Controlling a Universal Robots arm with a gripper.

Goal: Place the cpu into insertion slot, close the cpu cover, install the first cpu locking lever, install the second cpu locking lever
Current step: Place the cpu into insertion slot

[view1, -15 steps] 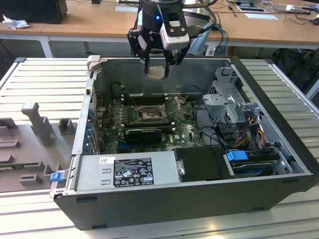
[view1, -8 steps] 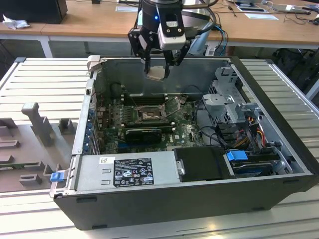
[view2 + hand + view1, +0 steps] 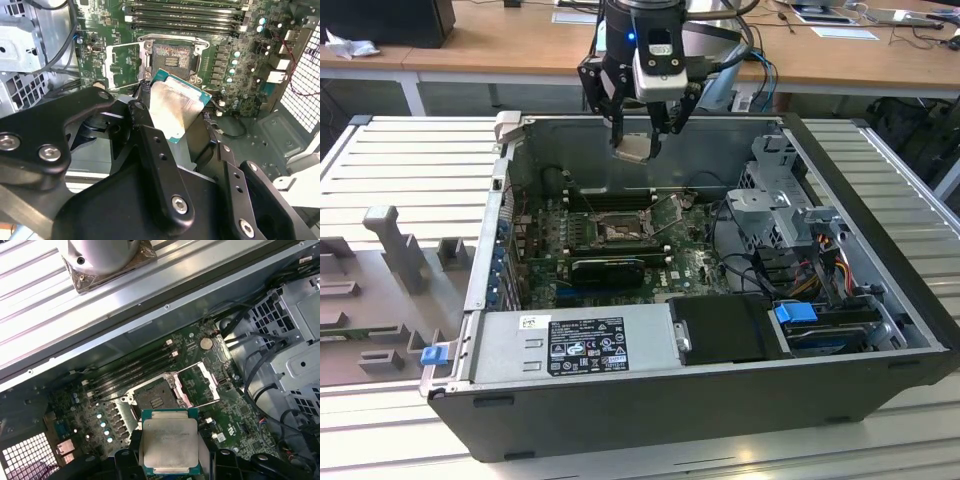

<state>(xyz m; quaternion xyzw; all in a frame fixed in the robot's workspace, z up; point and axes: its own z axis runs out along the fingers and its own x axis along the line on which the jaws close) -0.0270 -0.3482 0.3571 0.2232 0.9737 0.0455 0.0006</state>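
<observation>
My gripper (image 3: 638,135) hangs above the open computer case, shut on the cpu (image 3: 635,148), a pale silver square chip with a green edge. In both wrist views the cpu (image 3: 177,107) (image 3: 169,440) sits between the black fingers (image 3: 150,135), held in the air above the green motherboard (image 3: 695,255). The insertion slot (image 3: 617,232) (image 3: 171,57) (image 3: 155,399) lies open below, with its dark contact field bare. The cpu cover (image 3: 665,212) (image 3: 125,65) (image 3: 200,382) is swung up and stands open beside the slot.
A long black card (image 3: 610,268) lies in front of the slot, and memory slots (image 3: 185,15) run behind it. The power supply (image 3: 580,345) fills the case's near side. A metal drive cage (image 3: 780,210) with cables stands at the exterior view's right. Grey fixtures (image 3: 395,250) sit outside the case.
</observation>
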